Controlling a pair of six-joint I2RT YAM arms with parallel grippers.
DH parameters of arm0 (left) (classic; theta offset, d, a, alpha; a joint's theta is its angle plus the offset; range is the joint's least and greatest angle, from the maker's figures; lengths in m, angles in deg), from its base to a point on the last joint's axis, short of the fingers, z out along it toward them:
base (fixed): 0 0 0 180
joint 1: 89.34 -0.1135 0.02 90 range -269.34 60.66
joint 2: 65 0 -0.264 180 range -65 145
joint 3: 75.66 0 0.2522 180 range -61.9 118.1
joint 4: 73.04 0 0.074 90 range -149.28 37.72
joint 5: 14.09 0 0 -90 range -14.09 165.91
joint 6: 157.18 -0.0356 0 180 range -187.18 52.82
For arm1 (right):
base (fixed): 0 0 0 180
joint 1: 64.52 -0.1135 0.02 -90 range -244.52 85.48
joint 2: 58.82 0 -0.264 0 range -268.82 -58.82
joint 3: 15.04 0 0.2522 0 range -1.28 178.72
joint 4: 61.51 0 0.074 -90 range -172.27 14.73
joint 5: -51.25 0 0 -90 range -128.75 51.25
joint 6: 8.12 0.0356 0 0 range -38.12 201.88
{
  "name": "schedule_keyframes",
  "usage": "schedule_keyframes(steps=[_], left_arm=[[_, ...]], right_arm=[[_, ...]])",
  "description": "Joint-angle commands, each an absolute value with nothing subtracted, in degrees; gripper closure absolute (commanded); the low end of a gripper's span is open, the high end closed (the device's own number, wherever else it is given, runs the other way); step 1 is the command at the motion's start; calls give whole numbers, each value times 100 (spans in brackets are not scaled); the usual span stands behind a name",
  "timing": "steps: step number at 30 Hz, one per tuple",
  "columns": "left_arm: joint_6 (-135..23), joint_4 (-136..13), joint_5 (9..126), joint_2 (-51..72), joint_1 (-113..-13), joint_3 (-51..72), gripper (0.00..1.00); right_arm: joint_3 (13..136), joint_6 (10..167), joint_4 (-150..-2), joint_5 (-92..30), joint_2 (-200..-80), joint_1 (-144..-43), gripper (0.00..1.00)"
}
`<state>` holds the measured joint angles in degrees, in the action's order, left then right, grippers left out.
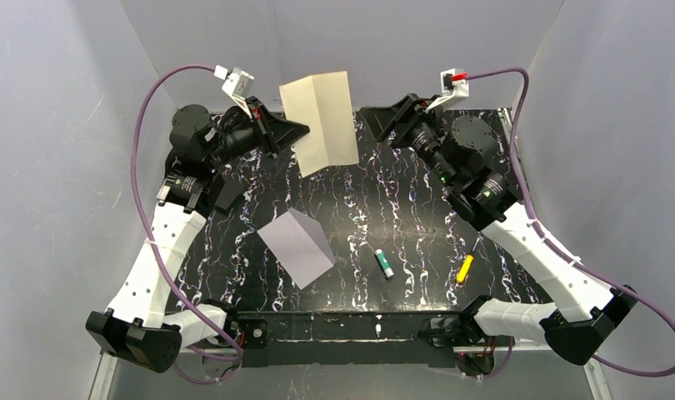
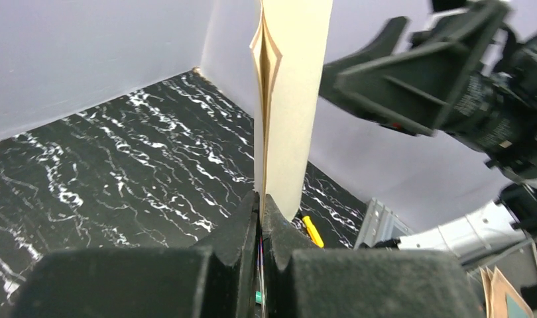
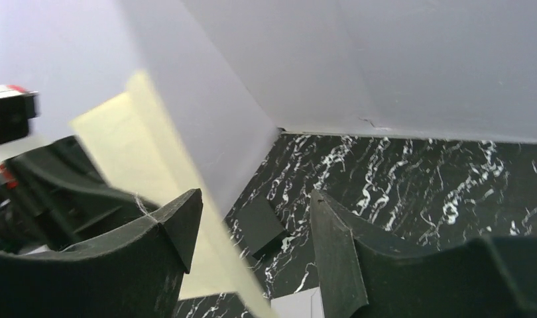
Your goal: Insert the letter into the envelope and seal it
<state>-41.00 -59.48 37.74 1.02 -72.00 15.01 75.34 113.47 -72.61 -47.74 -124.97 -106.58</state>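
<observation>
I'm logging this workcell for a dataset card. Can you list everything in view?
letter: one, tan, folded, held up over the table's far side
envelope: one, pale lavender, flat mid-table
small tube: one, green and white, right of the envelope
small stick: one, yellow, further right
flat piece: one, black, table's left side
table: one, black, white-veined
left gripper: one, black, shut on the letter
right gripper: one, black, open beside the letter

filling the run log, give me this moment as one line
left gripper: shut on letter, held aloft | right gripper: open, at its edge | envelope: flat on table
</observation>
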Motion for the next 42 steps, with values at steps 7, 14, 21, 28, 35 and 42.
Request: schedule_keyframes(steps=[7, 14, 21, 28, 35, 42], left_arm=[[-4033, -6457, 2781, 29, -7220, 1706, 100], [-3882, -6455, 2964, 165, -7225, 1686, 100], [-3933, -6481, 2393, 150, -7221, 1738, 100], [-3967, -6686, 1667, -81, -7220, 1617, 100], [-3782, -6936, 1253, -235, -7217, 1632, 100], [-3729, -7022, 1272, -345, -7219, 1664, 100]], right_arm=[[7809, 11588, -7117, -3899, -12949, -10653, 32], [7486, 11869, -5720, -2034, -13072, -10651, 27], [7476, 11931, -5611, -1836, -13275, -10652, 26], [7458, 12052, -5112, -1615, -13413, -10653, 30], [7195, 12473, -4293, -1231, -13292, -10652, 38], [7117, 12967, -3744, -787, -13203, -10653, 50]])
